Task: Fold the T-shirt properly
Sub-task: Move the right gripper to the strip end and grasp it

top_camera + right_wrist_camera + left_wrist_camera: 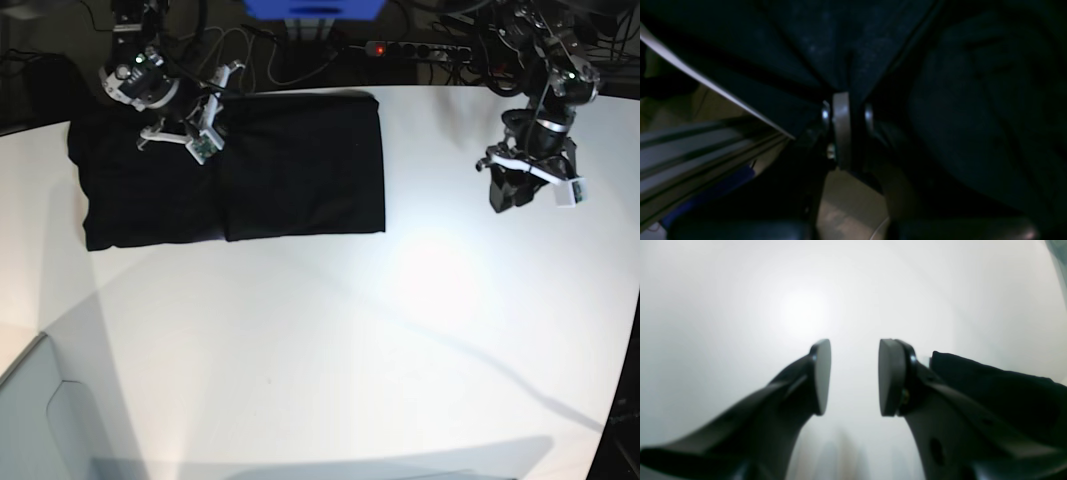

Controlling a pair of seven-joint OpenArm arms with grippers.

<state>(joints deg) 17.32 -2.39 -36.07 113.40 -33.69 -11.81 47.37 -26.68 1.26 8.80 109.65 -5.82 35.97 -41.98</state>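
The T-shirt [235, 170] lies flat as a black rectangle on the far left part of the white counter [330, 340], plain side up, its far edge close to the counter's rear rim. A faint vertical crease runs down it a little left of centre; no print shows. Its upper left part is hidden under the right arm. In the right wrist view the cloth [846, 43] fills most of the frame, dark and hard to read (folds converge toward the tips), and the right end effector [841, 133] is pinched closed on a gathered bit of the T-shirt near its far edge. The left end effector [853, 376] hangs over bare counter well to the other side, pads [888, 376] parted with nothing between them; the dark shape behind its one finger is blurred. The near half of the counter is open white surface. A power strip [415, 48] and cables lie beyond the rear edge.
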